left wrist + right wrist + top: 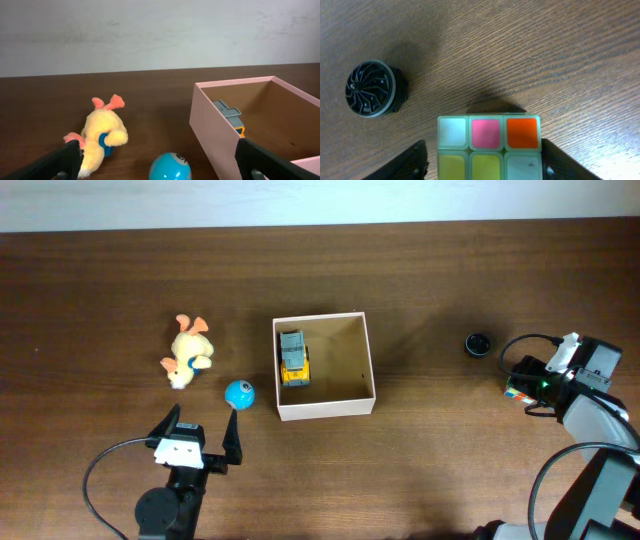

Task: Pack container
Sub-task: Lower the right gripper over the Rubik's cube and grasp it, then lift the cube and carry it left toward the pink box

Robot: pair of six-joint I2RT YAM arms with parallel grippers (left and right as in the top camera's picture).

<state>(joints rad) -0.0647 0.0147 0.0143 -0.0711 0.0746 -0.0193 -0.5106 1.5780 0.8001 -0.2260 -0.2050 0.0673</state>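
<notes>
Left gripper (204, 418) gapes wide by the ball (239, 393); right gripper (483, 162) straddles the cube (489, 145), contact unclear

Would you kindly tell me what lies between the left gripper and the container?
Only the blue ball, just ahead of the left gripper and short of the container, seen overhead.

Likely a robotics lab: bare dark wooden table (450, 470) against a plain white wall (160, 30).
</notes>
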